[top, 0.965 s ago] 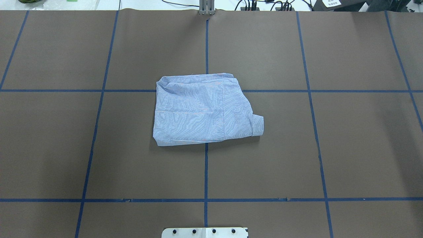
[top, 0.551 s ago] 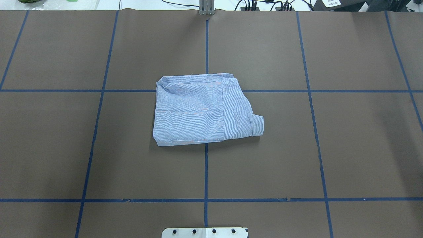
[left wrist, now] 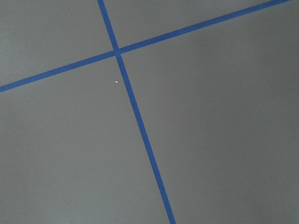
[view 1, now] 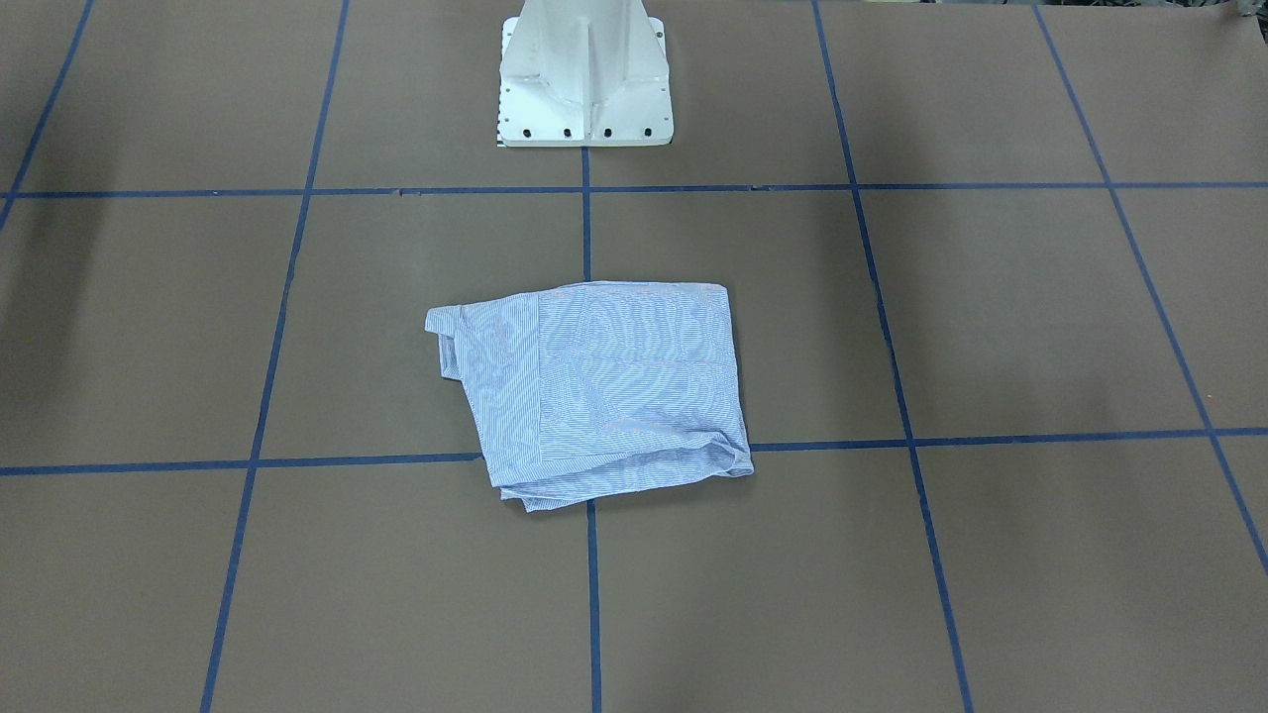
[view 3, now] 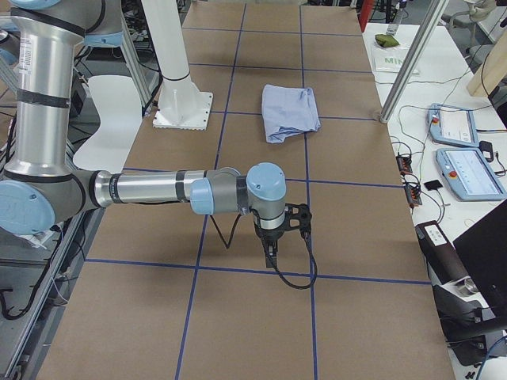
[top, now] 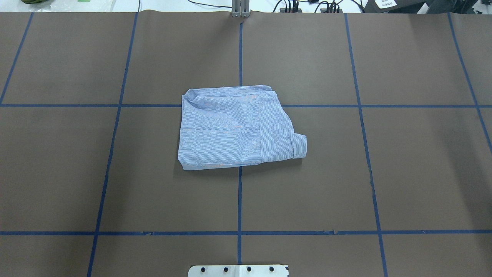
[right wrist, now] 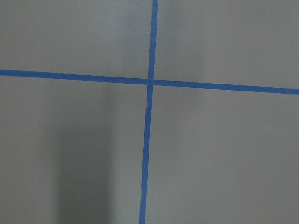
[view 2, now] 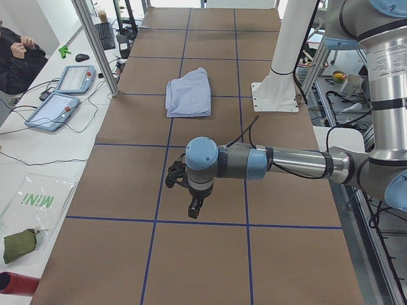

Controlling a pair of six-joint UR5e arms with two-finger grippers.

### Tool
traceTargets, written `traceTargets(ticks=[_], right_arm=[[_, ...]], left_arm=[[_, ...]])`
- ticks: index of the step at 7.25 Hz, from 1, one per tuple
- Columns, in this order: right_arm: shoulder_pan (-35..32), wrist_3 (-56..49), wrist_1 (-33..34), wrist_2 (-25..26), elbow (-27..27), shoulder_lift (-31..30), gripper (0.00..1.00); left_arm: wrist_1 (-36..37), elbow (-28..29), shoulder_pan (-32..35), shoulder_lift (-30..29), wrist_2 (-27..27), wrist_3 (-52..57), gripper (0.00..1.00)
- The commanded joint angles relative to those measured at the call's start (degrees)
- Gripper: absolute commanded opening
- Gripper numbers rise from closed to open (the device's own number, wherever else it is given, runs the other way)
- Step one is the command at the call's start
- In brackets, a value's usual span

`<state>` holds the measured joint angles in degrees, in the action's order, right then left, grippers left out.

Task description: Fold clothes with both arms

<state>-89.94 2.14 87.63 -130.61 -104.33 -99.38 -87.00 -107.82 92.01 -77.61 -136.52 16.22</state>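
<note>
The light blue-and-white striped shirt [top: 238, 129] lies folded into a compact, roughly square bundle at the middle of the brown table. It also shows in the front-facing view [view 1: 604, 391] and both side views [view 2: 189, 94] [view 3: 290, 111]. Neither arm touches it. My left gripper [view 2: 195, 206] hangs over bare table far from the shirt, seen only from the side. My right gripper [view 3: 271, 247] hangs likewise at the other end. I cannot tell whether either is open or shut. Both wrist views show only brown table and blue tape lines.
The white pedestal base [view 1: 584, 74] stands at the table's robot side. Blue tape lines [top: 239, 200] grid the table. Control tablets [view 2: 63, 95] [view 3: 463, 150] and aluminium posts [view 2: 95, 44] line the operators' side. A seated person [view 2: 16, 54] is at the far corner.
</note>
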Motion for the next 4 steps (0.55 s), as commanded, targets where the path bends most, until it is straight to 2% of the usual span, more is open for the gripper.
traceTargets(ticks=[1,4], right_arm=[[0.03,-0.03,0.0,0.0,0.0,-0.03,1.0],[-0.15,-0.03,0.0,0.0,0.09,-0.03,1.0]], left_arm=[[-0.1,-0.28,1.24,-0.26,0.11,0.39,1.0],[-0.19,-0.37,1.33,0.27,0.55,0.31,1.0]])
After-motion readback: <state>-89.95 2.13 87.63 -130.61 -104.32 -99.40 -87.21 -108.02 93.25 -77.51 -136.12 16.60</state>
